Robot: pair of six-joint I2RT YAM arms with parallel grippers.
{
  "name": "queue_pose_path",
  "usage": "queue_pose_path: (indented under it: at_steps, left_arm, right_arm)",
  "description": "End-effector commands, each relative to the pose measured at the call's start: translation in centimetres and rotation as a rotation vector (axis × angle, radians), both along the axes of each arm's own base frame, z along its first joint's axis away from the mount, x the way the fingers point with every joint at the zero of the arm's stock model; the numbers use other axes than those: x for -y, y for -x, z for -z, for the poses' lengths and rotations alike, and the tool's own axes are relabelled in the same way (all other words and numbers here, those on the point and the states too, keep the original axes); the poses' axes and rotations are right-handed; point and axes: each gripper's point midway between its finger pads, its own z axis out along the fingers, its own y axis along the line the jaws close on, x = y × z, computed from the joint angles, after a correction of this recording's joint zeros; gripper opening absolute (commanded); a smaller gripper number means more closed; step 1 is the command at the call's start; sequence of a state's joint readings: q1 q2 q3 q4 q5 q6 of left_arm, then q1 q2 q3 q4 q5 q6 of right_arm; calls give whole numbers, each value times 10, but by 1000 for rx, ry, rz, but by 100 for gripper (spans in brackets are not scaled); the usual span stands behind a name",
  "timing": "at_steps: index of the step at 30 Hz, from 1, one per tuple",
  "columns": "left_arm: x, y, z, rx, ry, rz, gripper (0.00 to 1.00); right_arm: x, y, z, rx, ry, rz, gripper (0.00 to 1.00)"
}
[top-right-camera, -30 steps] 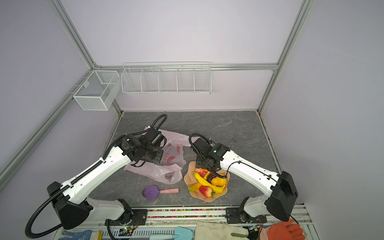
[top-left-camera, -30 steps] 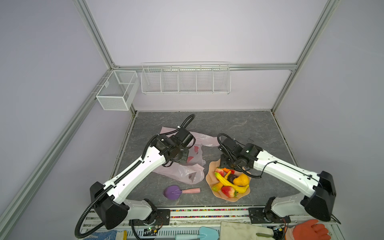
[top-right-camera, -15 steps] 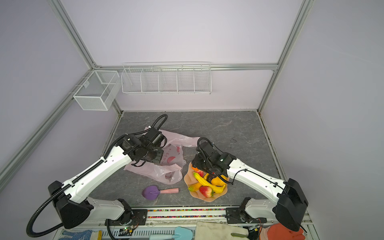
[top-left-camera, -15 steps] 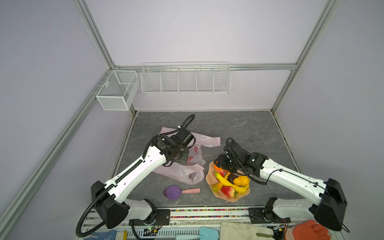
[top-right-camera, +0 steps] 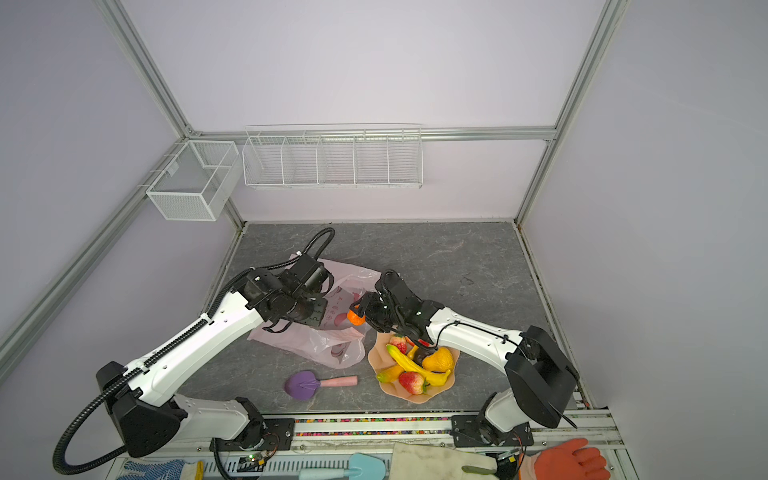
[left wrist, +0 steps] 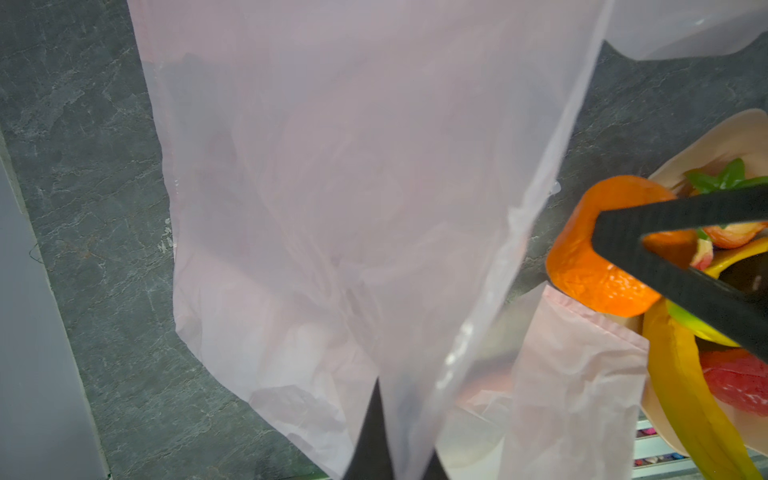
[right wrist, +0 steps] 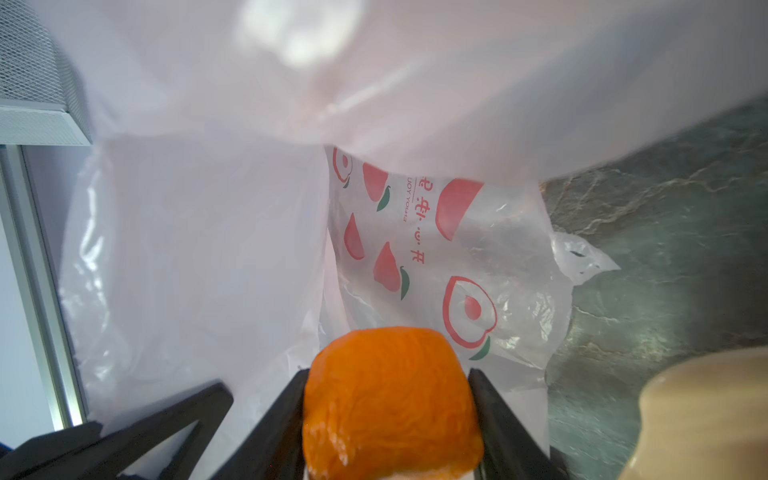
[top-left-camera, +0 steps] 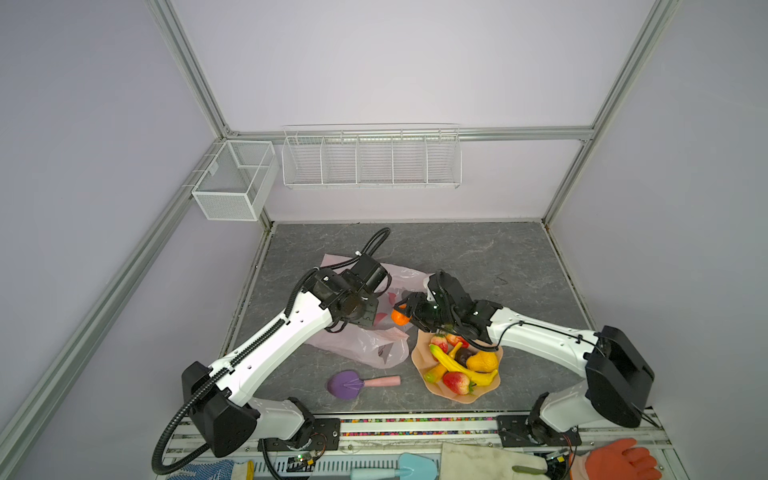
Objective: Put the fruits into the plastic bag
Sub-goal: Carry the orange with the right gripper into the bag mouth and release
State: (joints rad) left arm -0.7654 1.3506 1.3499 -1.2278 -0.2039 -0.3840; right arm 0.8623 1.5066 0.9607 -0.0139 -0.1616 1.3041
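A toy orange (top-left-camera: 400,318) (top-right-camera: 356,318) (right wrist: 390,403) hung clamped between the two black fingers of the right gripper (top-left-camera: 401,312) (right wrist: 389,376), held off the table at the right-hand edge of the plastic bag (top-left-camera: 368,347) (top-right-camera: 330,347) (right wrist: 436,249). It sat just left of the far-left rim of the peach bowl (top-left-camera: 459,398) (top-right-camera: 409,400). The pale pink bag, printed with red fruit shapes, lay crumpled left of centre on the dark stone-patterned table (top-left-camera: 478,257).

The left gripper (left wrist: 380,415) was closed on a gathered fold of the bag's film, which stretched away from it as a taut sheet in the left wrist view (left wrist: 353,208). In both top views the arm's wrist hid those fingers. The orange (left wrist: 598,266) showed beyond the sheet's edge there, pinched by the other arm's fingers.

The other fruits lay heaped in the bowl: yellow bananas (top-left-camera: 461,368) (top-right-camera: 415,365) curved across the middle, and a red strawberry (top-left-camera: 456,382) (top-right-camera: 411,381) sat at the near side. A yellow-orange pear-like piece (top-left-camera: 482,361) (top-right-camera: 437,360) lay at the right, with a dark piece (top-left-camera: 462,356) just left of it (largely tucked under its neighbours).

A purple scoop (top-left-camera: 345,384) (top-right-camera: 303,384) with a pink handle lay near the front edge, left of the bowl and apart from the bag. A white wire rack (top-left-camera: 370,162) and a mesh basket (top-left-camera: 232,185) hung on the far walls.
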Motion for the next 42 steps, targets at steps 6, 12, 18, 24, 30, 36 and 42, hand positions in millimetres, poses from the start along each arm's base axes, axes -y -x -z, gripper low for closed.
queue_pose_path:
  at_steps: [6, 12, 18, 24, 30, 36, 42]
  left_arm:
    - [7, -5, -12, 6, 71, -24, 0]
    - [10, -5, -16, 9, 88, -22, 0]
    - [12, -5, -18, 16, 109, -15, 0]
    - [15, -9, -23, 40, 126, -12, 0]
    - [15, -11, -28, 61, 126, -3, 0]
    - [12, -12, -30, 78, 117, 5, 0]
    - [11, -12, -29, 84, 111, 12, 0]
  right_arm:
    - [-40, 18, 6, -81, -139, -21, 29]
    - [-55, 23, 13, -108, -152, -34, 28]
    - [-69, 18, 16, -115, -143, -59, 28]
    - [-102, 6, 26, -153, -165, -88, 28]
    - [-147, -5, 41, -236, -236, -99, 28]
    - [-179, -2, 62, -307, -265, -114, 32]
    - [-190, 2, 79, -361, -267, -112, 46]
